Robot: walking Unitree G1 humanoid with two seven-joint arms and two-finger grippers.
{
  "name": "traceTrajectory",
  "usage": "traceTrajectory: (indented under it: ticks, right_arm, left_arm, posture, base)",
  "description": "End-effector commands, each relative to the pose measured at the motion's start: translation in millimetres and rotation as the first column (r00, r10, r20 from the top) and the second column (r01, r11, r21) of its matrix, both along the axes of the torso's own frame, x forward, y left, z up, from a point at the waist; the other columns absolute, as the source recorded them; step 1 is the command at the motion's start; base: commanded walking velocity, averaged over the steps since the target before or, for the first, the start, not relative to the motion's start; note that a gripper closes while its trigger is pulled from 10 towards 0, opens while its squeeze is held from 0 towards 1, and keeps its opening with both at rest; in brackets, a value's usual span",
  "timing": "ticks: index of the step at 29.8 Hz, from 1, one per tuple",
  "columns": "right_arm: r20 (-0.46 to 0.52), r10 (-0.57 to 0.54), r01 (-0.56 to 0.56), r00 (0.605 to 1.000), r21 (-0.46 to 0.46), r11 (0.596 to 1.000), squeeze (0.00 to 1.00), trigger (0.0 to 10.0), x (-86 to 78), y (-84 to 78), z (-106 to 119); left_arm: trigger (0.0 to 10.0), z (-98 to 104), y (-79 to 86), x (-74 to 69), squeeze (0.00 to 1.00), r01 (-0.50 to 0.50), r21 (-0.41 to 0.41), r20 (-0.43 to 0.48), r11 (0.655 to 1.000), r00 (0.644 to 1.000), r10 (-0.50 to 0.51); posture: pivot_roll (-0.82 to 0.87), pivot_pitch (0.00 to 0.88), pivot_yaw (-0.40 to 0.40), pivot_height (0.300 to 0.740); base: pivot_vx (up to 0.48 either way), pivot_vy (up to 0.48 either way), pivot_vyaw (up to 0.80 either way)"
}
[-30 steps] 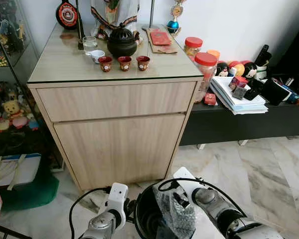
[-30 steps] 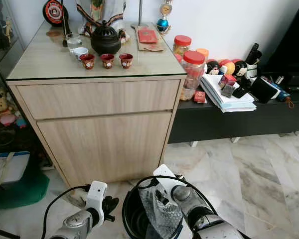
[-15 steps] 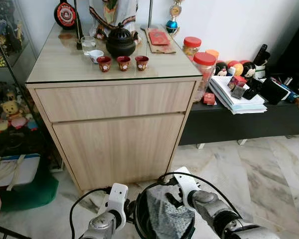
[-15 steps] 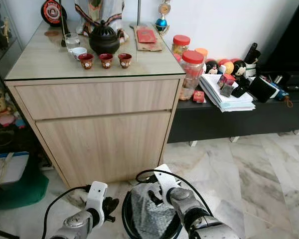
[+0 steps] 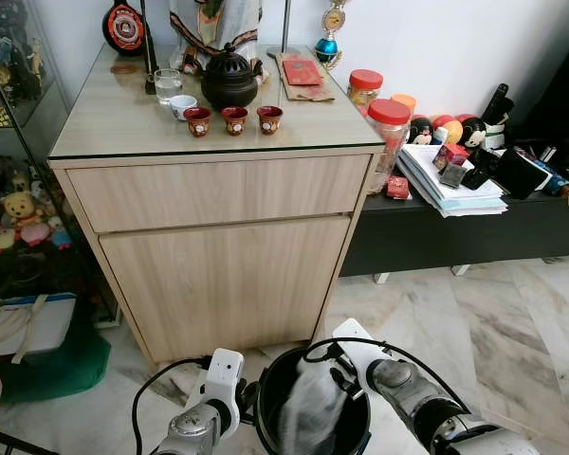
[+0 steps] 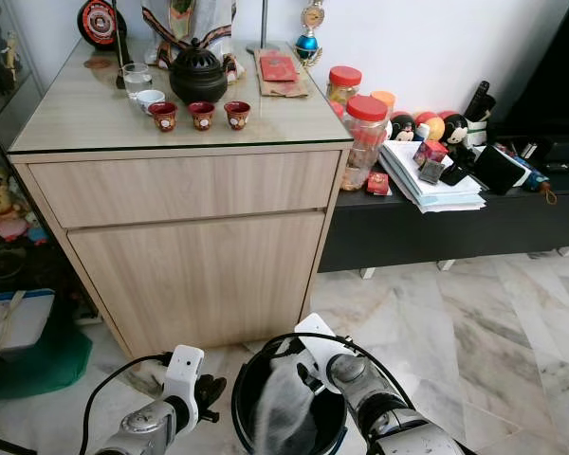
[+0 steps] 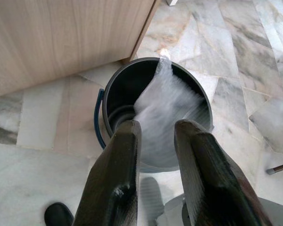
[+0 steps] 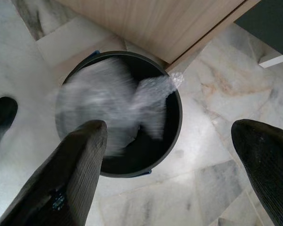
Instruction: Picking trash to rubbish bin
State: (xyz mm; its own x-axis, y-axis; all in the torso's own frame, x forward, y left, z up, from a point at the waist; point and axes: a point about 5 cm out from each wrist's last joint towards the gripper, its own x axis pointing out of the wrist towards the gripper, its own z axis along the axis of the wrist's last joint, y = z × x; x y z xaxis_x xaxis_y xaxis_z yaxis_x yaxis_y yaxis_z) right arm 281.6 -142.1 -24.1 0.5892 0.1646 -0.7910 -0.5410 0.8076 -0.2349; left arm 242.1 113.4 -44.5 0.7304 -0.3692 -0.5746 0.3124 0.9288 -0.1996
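We see the right gripper (image 8: 167,169) above the black rubbish bin (image 5: 353,444), jaws spread wide — the blurred plastic trash (image 5: 308,417) sits in its mouth. Left gripper (image 7: 158,160), jaws slightly parted, empty, hovers beside the bin.

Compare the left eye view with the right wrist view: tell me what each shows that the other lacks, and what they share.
Left eye view alone: the top of the wooden cabinet with a black teapot and three red cups, red-lidded jars, and the left gripper beside the bin. Right wrist view alone: a close-up of the right gripper, fingers spread wide above the bin. Shared: the black bin, the blurred bubble wrap falling into it, the cabinet's front, and the marble floor.
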Motion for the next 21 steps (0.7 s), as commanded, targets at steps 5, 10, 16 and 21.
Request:
traceTrajectory:
  ticks: [5,10,16,21]
  right_arm:
    - [0.019,0.006,-0.006,1.0,-0.008,1.0,0.0,10.0,4.0,-0.4,3]
    - [0.023,0.004,-0.004,1.0,-0.002,1.0,0.0,10.0,4.2,-0.3,4]
    - [0.027,-0.055,0.054,0.998,0.027,0.998,0.0,10.0,2.5,-7.1,2]
    - [0.011,-0.263,0.26,0.965,0.124,0.958,0.0,10.0,-4.5,-29.9,-2]
  left_arm:
    - [10.0,1,-3.6,0.8,0.0,-0.004,-0.016,-0.005,1.0,1.0,0.004]
    - [10.0,0,-1.2,1.3,0.0,-0.024,-0.009,-0.006,1.0,1.0,0.024]
    - [10.0,-3,14.0,0.0,0.0,-0.14,0.026,-0.034,0.99,0.989,0.141]
    - [10.0,-12,31.6,-10.5,0.0,-0.256,0.055,-0.093,0.965,0.961,0.261]
  posture:
    - [-0.1,0.018,-0.14,0.74]
    - [-0.11,0.018,-0.141,0.74]
    - [-0.11,0.018,-0.141,0.74]
    - [-0.11,0.018,-0.141,0.74]
  base:
    - [0.0,0.0,0.0]
    - [0.0,0.0,0.0]
    - [0.0,0.0,0.0]
    - [0.0,0.0,0.0]
